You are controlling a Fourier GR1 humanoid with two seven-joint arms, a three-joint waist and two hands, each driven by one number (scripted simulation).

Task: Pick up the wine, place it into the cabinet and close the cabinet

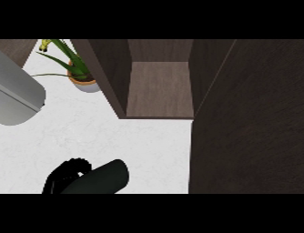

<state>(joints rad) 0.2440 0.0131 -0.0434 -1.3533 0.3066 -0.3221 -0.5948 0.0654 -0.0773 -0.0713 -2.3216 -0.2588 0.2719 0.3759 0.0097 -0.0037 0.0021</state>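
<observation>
The wine bottle (106, 177) is dark green and lies tilted at the bottom edge, left of the middle, over the white counter (134, 141). My right hand (64, 175) curls round its lower left end, and the bottle hides most of the palm. The dark wood cabinet (111, 77) stands open ahead, its bare shelf (159, 88) up and to the right of the bottle. Its open door (259, 118) fills the right side of the view. A grey rounded object stands on the counter at the upper left edge.
A potted green plant (79, 73) stands on the counter just left of the cabinet's side wall. The open door is a tall wall along the right. Dark wood borders the counter at the far left.
</observation>
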